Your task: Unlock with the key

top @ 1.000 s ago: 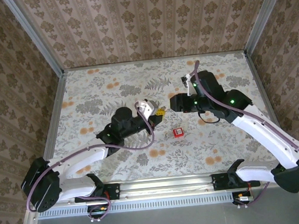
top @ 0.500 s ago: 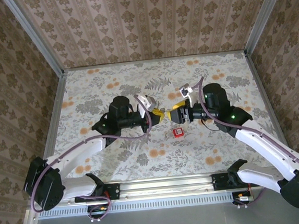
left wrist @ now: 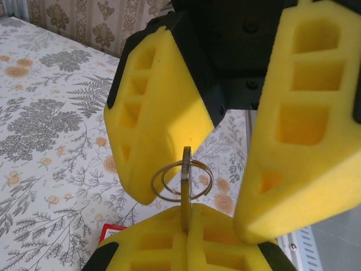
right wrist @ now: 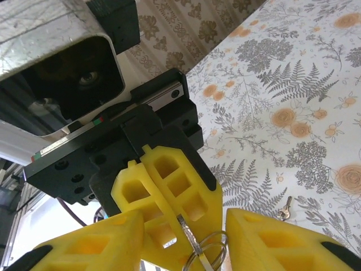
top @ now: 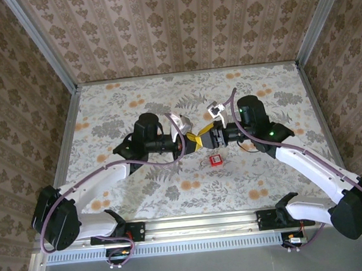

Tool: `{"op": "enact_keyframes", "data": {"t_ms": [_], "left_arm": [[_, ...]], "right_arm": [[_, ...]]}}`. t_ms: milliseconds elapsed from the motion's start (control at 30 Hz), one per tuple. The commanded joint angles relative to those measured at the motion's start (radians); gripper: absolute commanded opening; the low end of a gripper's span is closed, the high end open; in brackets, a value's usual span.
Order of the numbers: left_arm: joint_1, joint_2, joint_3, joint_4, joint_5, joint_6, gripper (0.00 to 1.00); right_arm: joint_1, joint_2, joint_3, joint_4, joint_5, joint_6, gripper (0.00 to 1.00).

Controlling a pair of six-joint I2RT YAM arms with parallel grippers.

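Where the two arms meet over the middle of the flower-patterned table [top: 110, 199], both are raised off the surface, tool tip to tool tip.

- Left arm [top: 102, 177] reaches in from the near left, right arm [top: 310, 162] from the near right.
- Left tool [top: 190, 142]: yellow foam pads [right wrist: 169, 186] pressed together, pinching a thin flat metal strip [left wrist: 185, 192] seen edge-on. The strip stands up out of the seam between the pads. Cannot tell whether it is a key blade.
- Right tool [top: 205, 137]: spread, with one foam pad [left wrist: 163, 113] on each side of the strip. The gap between its pads is wide. Cannot tell whether the nearer pad touches the top of the strip.
- Two thin wire rings [left wrist: 197, 164] hang on the strip, overlapping, in the space between the right tool's pads.
- Red lock [top: 216, 160]: flat on the table, just nearside of the meeting tools and a little to the right, clear of both.
- Key [right wrist: 286, 210]: tiny and silver, lying flat on the table below the tools and touched by neither. Its join to the lock is too small to make out.
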Motion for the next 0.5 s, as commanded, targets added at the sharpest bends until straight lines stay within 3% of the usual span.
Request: {"op": "enact_keyframes", "data": {"t_ms": [0,467], "left_arm": [[0.013,0.021,0.035,-0.007,0.057,-0.022,0.00],[0.019,0.052,0.042,0.020,0.096,-0.056,0.00]], "right_arm": [[-0.003,-0.001,0.025,0.025,-0.034,-0.006,0.39],[0.007,-0.001,0.028,0.008,-0.015,0.000,0.14]]}}
